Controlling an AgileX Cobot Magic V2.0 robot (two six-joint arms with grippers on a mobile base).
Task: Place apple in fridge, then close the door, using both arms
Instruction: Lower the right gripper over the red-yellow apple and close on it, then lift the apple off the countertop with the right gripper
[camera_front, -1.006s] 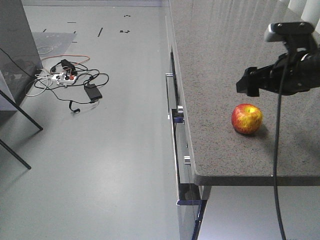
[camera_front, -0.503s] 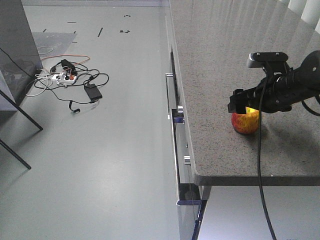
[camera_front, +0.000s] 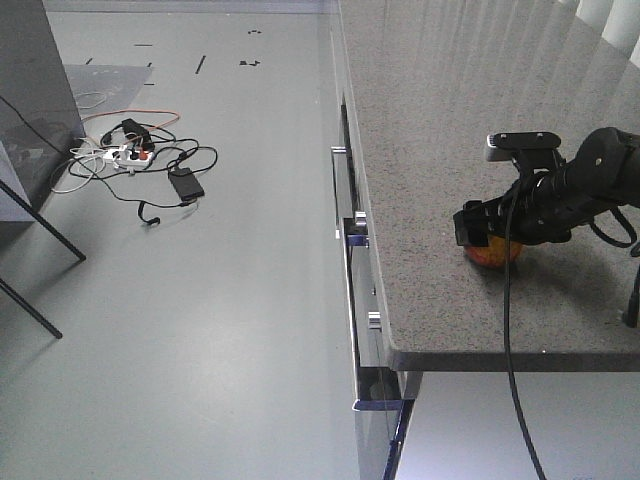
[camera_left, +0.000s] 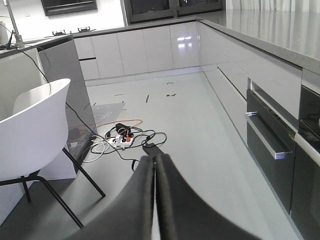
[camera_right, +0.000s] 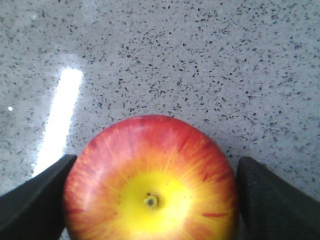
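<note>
Apple (camera_right: 150, 185) now inside wide-open R claw (camera_front: 489, 238), which dropped over it since 1 s ago; L claw (camera_left: 154, 162) closed.

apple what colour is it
Apple: red with yellow streaks around the stem; best in right wrist view.

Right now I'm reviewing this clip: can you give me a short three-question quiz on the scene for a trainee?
1. True or false: the apple is plain green.
2. The left fingers are: A spread wide, B pressed together, C holding the apple.
3. Where do the right fingers stand relative to the apple?

Key
1. False: it is red and yellow.
2. B.
3. One on each side of it, while it rests on the counter.
</note>
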